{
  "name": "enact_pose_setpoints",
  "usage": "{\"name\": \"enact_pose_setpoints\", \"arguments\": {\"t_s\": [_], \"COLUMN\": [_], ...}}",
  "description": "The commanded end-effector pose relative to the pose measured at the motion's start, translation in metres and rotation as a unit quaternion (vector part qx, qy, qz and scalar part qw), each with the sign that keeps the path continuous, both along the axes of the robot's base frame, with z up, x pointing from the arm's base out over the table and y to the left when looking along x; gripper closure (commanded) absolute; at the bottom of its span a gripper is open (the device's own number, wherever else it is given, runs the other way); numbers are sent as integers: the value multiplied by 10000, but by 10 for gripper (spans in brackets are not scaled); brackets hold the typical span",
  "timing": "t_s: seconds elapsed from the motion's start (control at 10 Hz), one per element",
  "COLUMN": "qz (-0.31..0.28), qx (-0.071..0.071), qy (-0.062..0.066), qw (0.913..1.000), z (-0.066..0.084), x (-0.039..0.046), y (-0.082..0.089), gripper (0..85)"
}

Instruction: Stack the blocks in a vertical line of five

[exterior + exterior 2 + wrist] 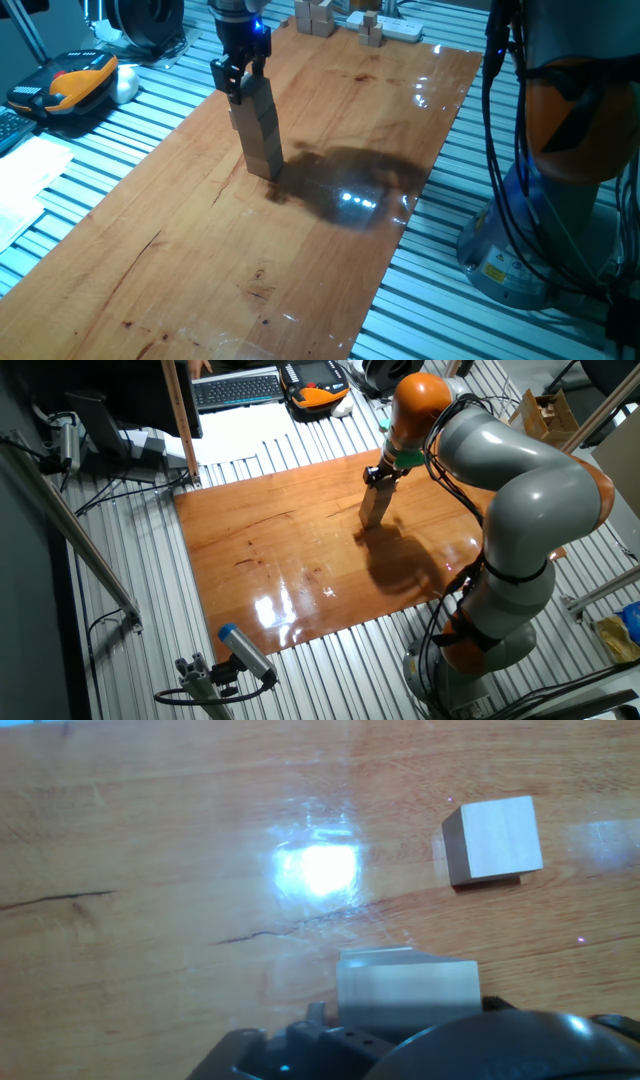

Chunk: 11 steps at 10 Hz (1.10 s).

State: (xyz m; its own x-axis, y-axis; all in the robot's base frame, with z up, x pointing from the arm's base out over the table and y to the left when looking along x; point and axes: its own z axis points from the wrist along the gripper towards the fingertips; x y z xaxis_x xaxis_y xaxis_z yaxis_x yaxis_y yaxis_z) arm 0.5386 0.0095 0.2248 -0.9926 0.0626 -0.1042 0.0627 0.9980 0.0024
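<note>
A tall, slightly leaning stack of several pale wooden blocks stands on the wooden board; in the other fixed view the stack shows below the hand. My gripper sits at the top of the stack, its dark fingers on either side of the top block but open. In the hand view the top block lies right against the hand. One more block rests alone on the board to the upper right; the fixed views do not show it.
The varnished board lies on a slatted metal table. A cluster of small wooden blocks and a white strip stand at the board's far end. An orange-black device and papers lie at the left; the arm's base stands at the board's edge.
</note>
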Motion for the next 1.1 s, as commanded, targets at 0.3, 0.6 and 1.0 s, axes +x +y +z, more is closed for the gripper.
{"name": "enact_pose_setpoints", "arguments": {"t_s": [0.3, 0.6, 1.0], "qz": [-54, -101, -101], "qx": [28, 20, 89], "qy": [-90, -97, -96], "qw": [9999, 9999, 9999], "z": [56, 173, 341], "x": [-7, -22, -35], "y": [-1, 17, -33], "gripper": [0, 0, 0]}}
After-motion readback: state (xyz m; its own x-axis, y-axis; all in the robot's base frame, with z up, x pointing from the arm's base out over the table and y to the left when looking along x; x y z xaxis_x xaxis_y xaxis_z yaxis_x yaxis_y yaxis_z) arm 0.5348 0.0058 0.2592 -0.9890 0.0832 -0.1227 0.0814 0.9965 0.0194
